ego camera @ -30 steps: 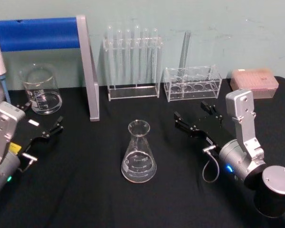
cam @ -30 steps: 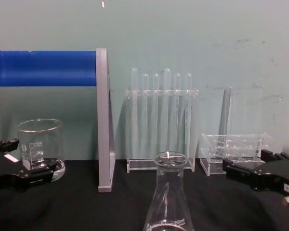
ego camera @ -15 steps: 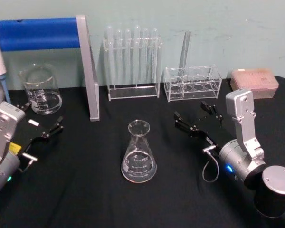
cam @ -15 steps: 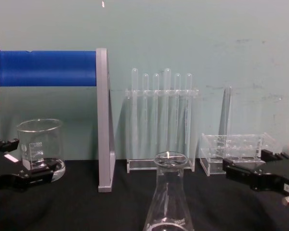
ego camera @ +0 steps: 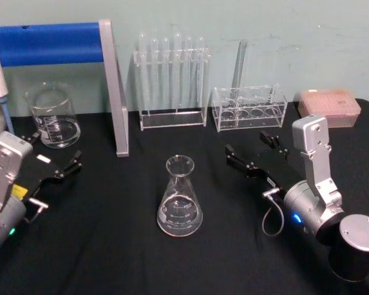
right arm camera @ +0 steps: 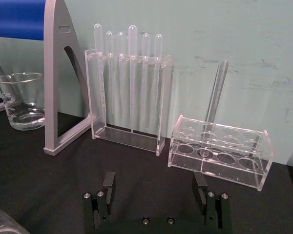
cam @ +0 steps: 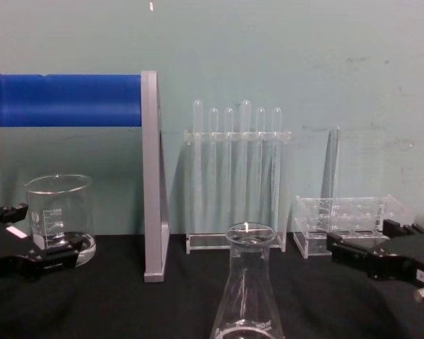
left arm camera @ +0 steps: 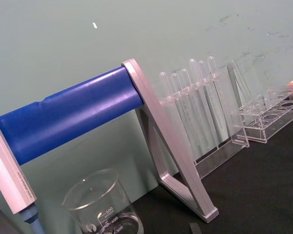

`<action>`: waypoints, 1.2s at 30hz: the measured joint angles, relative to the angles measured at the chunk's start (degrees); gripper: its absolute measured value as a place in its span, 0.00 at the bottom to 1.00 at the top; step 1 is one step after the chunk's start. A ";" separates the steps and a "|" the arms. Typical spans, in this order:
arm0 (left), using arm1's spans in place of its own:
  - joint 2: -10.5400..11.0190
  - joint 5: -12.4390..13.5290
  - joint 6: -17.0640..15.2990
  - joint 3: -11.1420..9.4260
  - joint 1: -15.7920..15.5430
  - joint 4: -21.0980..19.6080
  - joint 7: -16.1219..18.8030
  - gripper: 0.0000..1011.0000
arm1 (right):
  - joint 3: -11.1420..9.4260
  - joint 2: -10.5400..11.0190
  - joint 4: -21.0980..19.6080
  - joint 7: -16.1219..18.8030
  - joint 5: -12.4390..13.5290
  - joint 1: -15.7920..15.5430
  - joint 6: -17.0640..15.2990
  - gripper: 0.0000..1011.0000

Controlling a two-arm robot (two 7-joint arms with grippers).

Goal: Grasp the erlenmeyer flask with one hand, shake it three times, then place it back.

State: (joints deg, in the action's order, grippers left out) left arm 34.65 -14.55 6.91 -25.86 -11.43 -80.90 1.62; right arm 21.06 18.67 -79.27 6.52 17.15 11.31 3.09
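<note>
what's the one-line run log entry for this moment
clear glass conical flask: upright on black table, ungrasped | right gripper: open, beside flask, apart | left gripper: open, by squat glass beaker | phase: pre-grasp

Along the table's back edge you see a beaker, a blue-barred stand, and two clear racks. The tall rack holds six test tubes; a pink box sits in the back right corner.

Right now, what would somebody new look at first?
Probably the clear erlenmeyer flask standing alone mid-table on the black cloth, with the open right gripper near it and the open left gripper farther off. Behind, a blue bar stand looms beside a rack of test tubes.
</note>
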 joint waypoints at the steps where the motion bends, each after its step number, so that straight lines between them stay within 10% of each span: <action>1: 0.00 0.00 0.00 0.00 0.00 0.00 0.00 0.99 | 0.00 0.00 0.00 0.00 0.00 0.00 0.00 0.99; 36: 0.00 0.00 0.00 0.00 0.00 0.00 0.00 0.99 | 0.00 0.00 0.00 0.00 0.00 -0.01 0.00 0.99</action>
State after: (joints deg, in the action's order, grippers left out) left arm 34.65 -14.55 6.91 -25.87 -11.43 -80.90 1.62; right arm 21.05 18.67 -79.27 6.52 17.15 11.30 3.09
